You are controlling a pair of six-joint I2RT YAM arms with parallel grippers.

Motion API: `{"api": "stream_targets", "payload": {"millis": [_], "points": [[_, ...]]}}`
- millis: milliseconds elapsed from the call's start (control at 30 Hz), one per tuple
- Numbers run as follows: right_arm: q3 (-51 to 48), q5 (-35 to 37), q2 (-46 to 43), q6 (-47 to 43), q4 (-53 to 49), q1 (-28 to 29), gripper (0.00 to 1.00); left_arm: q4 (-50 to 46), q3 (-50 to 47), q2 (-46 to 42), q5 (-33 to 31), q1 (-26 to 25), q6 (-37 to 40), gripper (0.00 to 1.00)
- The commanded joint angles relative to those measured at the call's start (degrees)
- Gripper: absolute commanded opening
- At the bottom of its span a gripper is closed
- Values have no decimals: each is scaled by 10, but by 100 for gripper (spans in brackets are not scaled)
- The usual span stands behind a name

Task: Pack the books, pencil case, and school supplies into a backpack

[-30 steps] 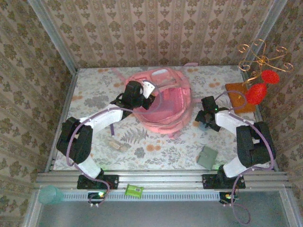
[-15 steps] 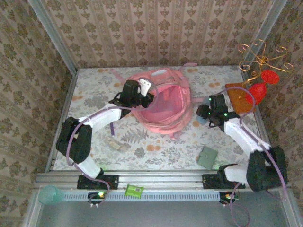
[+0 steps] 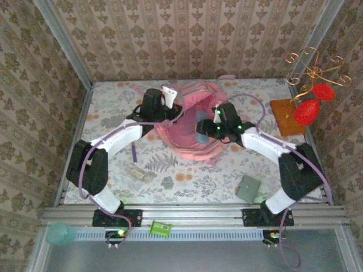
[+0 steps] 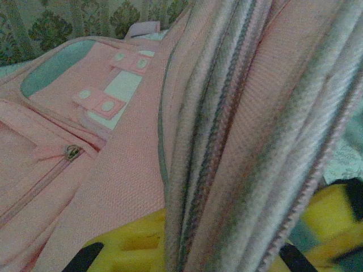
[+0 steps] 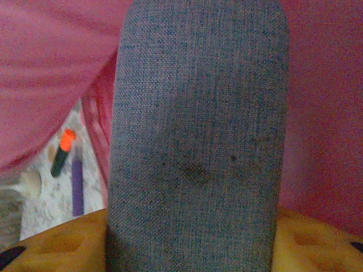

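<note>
The pink backpack (image 3: pixel 190 136) lies open at the table's middle. My left gripper (image 3: pixel 165 100) is shut on its zip rim (image 4: pixel 215 141) at the back left, holding the edge up; yellow fingers (image 4: pixel 127 246) flank the fabric. My right gripper (image 3: pixel 207 130) is shut on a grey-blue fabric pencil case (image 5: pixel 198 141), which hangs over the backpack's opening (image 3: pixel 199 126) with pink lining around it. Past the rim lie a black marker with orange cap (image 5: pixel 62 152), a purple pen (image 5: pixel 77 181) and a pale beige block (image 5: pixel 29 182). The pen (image 3: pixel 134 152) and block (image 3: pixel 142 173) sit left of the backpack. A book lies in front of the backpack.
The grey-green square book (image 3: pixel 248 188) lies near the right arm's base. A brown board (image 3: pixel 285 117) with a wire stand and red ornaments (image 3: pixel 309 110) stands at the back right. A green cup (image 3: pixel 60 232) and a green item (image 3: pixel 160 228) rest on the front rail.
My right arm has swung left with the pencil case, from beside the backpack to over its opening. My left gripper has drawn the rim back and up.
</note>
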Motion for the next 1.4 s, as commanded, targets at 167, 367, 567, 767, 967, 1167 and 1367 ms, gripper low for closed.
{"api": "stream_targets", "payload": {"millis": [167, 367, 567, 767, 967, 1167, 1367], "points": [[134, 170, 150, 146, 79, 32, 55, 75, 65, -41, 59, -2, -50, 0], [157, 177, 187, 160, 138, 26, 78, 59, 88, -38, 41, -1, -53, 0], [102, 139, 104, 86, 137, 26, 86, 58, 86, -27, 40, 4, -55, 0], [17, 207, -65, -14, -114, 26, 86, 47, 79, -12, 31, 5, -51, 0], [-108, 346, -253, 8, -358, 26, 93, 85, 32, -3, 35, 0, -64, 0], [-203, 328, -304, 129, -445, 25, 100, 99, 15, -5, 37, -4, -67, 0], [-266, 346, -316, 214, -477, 27, 100, 111, 11, -2, 50, -6, -77, 0]]}}
